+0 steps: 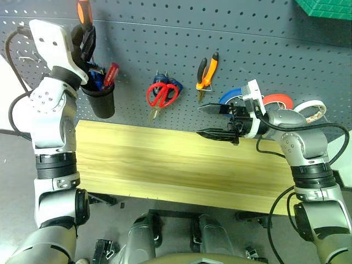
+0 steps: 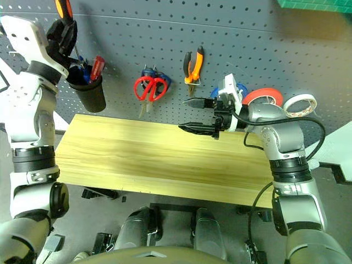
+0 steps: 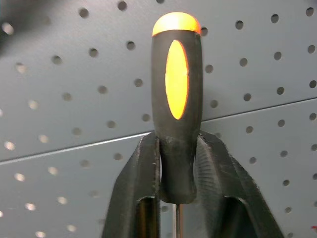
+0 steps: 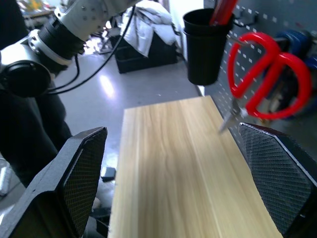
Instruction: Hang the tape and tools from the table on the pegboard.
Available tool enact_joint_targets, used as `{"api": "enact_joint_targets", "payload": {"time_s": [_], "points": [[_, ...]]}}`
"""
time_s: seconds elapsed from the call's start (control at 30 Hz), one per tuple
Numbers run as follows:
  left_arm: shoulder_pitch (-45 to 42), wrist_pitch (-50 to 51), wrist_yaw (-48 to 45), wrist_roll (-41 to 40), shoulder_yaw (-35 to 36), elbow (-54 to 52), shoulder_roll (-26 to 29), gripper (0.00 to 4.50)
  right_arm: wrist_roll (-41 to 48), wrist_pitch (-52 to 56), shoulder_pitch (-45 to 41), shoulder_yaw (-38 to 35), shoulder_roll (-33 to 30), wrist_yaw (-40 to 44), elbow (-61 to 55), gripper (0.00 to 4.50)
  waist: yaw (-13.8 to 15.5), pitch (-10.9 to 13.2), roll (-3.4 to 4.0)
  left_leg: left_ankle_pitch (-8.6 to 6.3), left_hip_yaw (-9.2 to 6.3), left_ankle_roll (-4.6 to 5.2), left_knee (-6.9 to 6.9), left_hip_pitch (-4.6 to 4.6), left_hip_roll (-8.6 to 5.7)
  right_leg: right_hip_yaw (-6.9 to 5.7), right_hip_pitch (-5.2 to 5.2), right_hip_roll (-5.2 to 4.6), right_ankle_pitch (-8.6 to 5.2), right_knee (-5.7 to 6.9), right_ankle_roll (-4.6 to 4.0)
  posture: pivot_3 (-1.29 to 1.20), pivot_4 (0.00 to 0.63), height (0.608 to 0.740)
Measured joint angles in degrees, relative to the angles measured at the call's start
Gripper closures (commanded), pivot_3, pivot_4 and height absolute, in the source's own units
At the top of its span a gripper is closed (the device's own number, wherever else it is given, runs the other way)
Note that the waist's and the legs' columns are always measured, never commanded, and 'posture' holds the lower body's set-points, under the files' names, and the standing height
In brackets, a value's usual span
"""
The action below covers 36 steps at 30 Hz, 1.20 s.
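Observation:
My left gripper (image 1: 82, 39) is shut on the neck of the orange-and-black screwdriver (image 1: 83, 12), which it holds upright against the dark grey pegboard (image 1: 247, 49), just above a black cup (image 1: 100, 99). In the left wrist view its fingers (image 3: 141, 168) flank the handle (image 3: 176, 99). Red-looped scissors (image 1: 163, 94), orange-and-black pliers (image 1: 207, 74) and the white tape (image 1: 311, 109) hang on the pegboard. My right gripper (image 1: 199, 120) stands open and empty over the back edge of the wooden table (image 1: 165, 159), pointing left.
The black cup hangs on the pegboard with a red screwdriver (image 1: 111, 73) and a blue one (image 1: 96, 80) in it. A blue roll (image 1: 231, 96) and a red roll (image 1: 278, 100) hang beside the white tape. A green crate (image 1: 324, 6) sits at the top right.

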Motion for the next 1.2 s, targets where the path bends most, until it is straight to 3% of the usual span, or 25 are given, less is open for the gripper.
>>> {"api": "enact_joint_targets", "payload": {"time_s": [0.2, 0.27, 0.47, 0.7, 0.83, 1.0, 1.2], "points": [[1.53, 3.45, 2.16, -0.45, 0.69, -2.95, 0.0, 0.48, -0.04, -0.2, 0.55, -0.06, -0.51, -0.27, -0.21, 0.0, -0.33, -0.01, 0.0, 0.0, 0.04, 0.0, -0.09, 0.39, 0.02, 0.04, 0.32, 0.01, -0.01, 0.0, 0.0, -0.03, 0.086, 0.734], [1.53, 6.4, 3.03, -1.05, 1.42, -6.26, 0.7, 0.03, -0.06, -0.56, 0.6, -0.05, -0.51, -0.27, -0.39, 0.0, -0.23, -0.03, 0.0, 0.0, 0.05, 0.0, -0.08, 0.39, 0.02, 0.07, 0.32, 0.0, -0.01, -0.01, 0.0, -0.03, 0.085, 0.734], [4.67, 17.73, -0.88, -8.91, 3.01, -17.35, 4.1, 0.03, -0.24, -0.95, 0.65, -0.04, -0.52, -0.14, -0.41, 0.0, -0.12, -0.2, 0.05, -0.01, 0.08, -0.01, -0.09, 0.5, 0.02, 0.1, 0.43, 0.0, -0.01, -0.01, 0.0, -0.01, 0.09, 0.734], [20.42, 30.51, -12.89, -22.15, 9.34, -25.0, 12.78, 0.03, -0.15, 0.19, 3.21, 0.26, -2.99, 2.2, -0.68, 0.0, -0.23, -0.24, 0.12, -0.02, 0.1, -0.03, -0.14, 0.62, 0.04, 0.18, 0.43, 0.01, -0.02, 0.04, -0.01, 0.0, 0.101, 0.734], [29.33, 24.9, -23.02, -23.62, 9.25, -27.32, 13.61, 0.03, -0.63, 0.17, 3.91, 0.5, -4.34, 4.03, -0.45, 0.0, 0.27, -0.3, 0.15, -0.04, 0.13, -0.06, -0.13, 0.61, 0.02, 0.17, 0.45, 0.0, -0.02, 0.01, -0.02, 0.0, 0.1, 0.734], [32.7, 15.39, -36.22, -22.96, 5.33, -24.97, 13.42, 0.03, -2.75, -2.51, 4.1, 0.74, -5.99, 7.39, 2.44, 0.0, 0.03, -0.62, 0.36, -0.07, 0.18, -0.05, -0.13, 0.61, 0.01, 0.17, 0.46, -0.02, -0.02, -0.03, -0.03, -0.03, 0.095, 0.734], [37.59, 4.32, -58.4, -21.09, -0.31, -11.81, 16.88, 0.03, -6.14, -4.64, 1.08, 2.06, -8.4, 12.19, 11.66, 0.0, -1.47, -0.95, 0.81, -0.07, 0.21, -0.06, -0.18, 0.67, 0.07, 0.17, 0.38, 0.01, -0.04, 0.06, -0.08, -0.05, 0.098, 0.734]]}}
